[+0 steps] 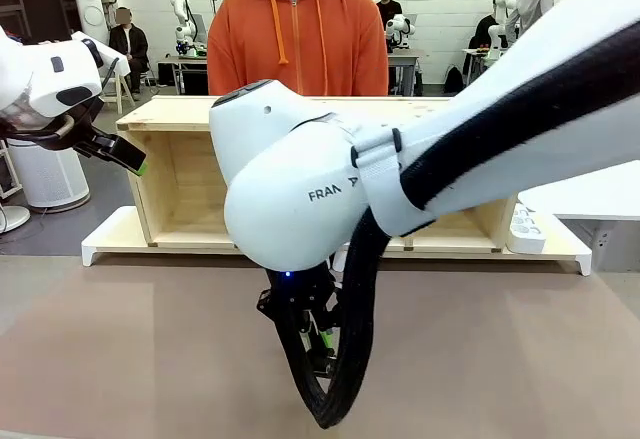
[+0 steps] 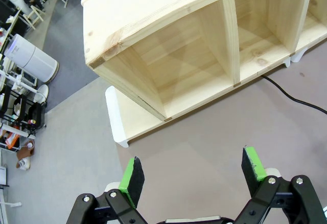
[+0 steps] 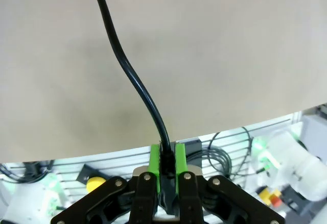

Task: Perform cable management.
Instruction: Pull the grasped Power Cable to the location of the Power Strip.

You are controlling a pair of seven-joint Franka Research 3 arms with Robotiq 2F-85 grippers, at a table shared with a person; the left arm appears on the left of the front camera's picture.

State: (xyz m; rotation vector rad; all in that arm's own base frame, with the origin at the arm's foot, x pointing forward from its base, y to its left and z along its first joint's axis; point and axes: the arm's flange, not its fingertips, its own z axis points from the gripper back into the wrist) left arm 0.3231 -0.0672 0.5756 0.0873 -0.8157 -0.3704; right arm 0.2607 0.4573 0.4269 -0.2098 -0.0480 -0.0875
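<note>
From the right wrist, the cable (image 3: 127, 66) is seen pinched in the narrowed right pincer (image 3: 167, 155). From the left wrist, the left pincer (image 2: 191, 170) is seen spread wide, with the cable laid across the counter (image 2: 204, 137) from the wooden shelf (image 2: 153, 45).

A: Where was the shelf (image 2: 204, 55)?
B: On the worktop (image 2: 204, 147), ahead of the left claw (image 2: 191, 169), well apart.
A: And the cable (image 3: 127, 66)?
B: Between the fingers (image 3: 154, 157) of the right claw (image 3: 167, 151), leading ahead over the worktop.

Big brown desk (image 1: 120, 359). On it, a flat pale board (image 1: 110, 231) with a wooden shelf (image 1: 180, 174) on top. White power strip (image 1: 526, 229) on the board's right end. Thin black cable (image 2: 292, 98) across the desk from under the shelf.
</note>
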